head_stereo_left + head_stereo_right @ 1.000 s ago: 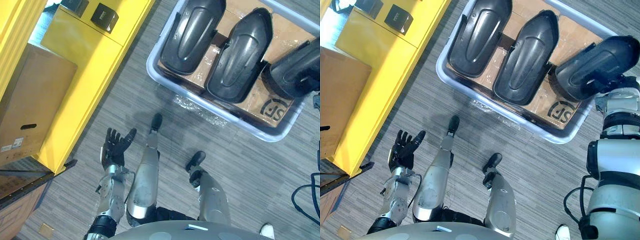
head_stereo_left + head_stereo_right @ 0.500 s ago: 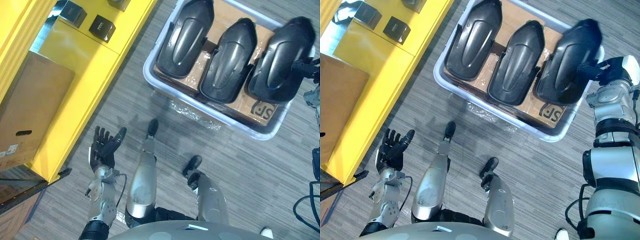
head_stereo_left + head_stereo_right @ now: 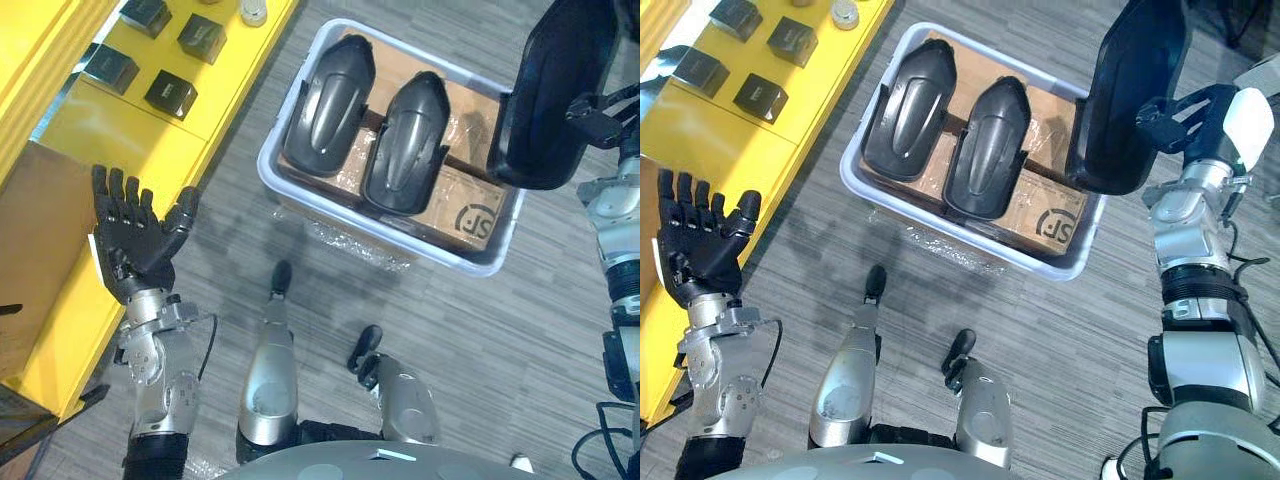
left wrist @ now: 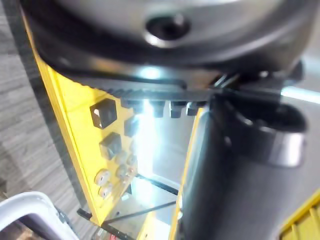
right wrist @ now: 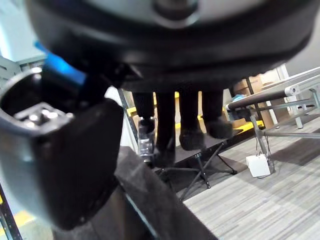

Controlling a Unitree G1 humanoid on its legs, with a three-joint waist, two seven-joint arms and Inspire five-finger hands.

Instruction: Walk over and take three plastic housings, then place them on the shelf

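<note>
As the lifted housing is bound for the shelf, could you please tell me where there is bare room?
The yellow shelf is bare between the nearest small black box and the open left hand. Farther along, more black boxes crowd it. In the bin, the cardboard floor is free beside the two housings, below the housing that the right hand holds.

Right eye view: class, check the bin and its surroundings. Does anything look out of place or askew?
One housing stands upright above the bin, held by the right hand, while two housings lie flat inside; that fits the task. Crumpled clear wrap lies on the floor beside the bin's near wall, looking discarded.
</note>
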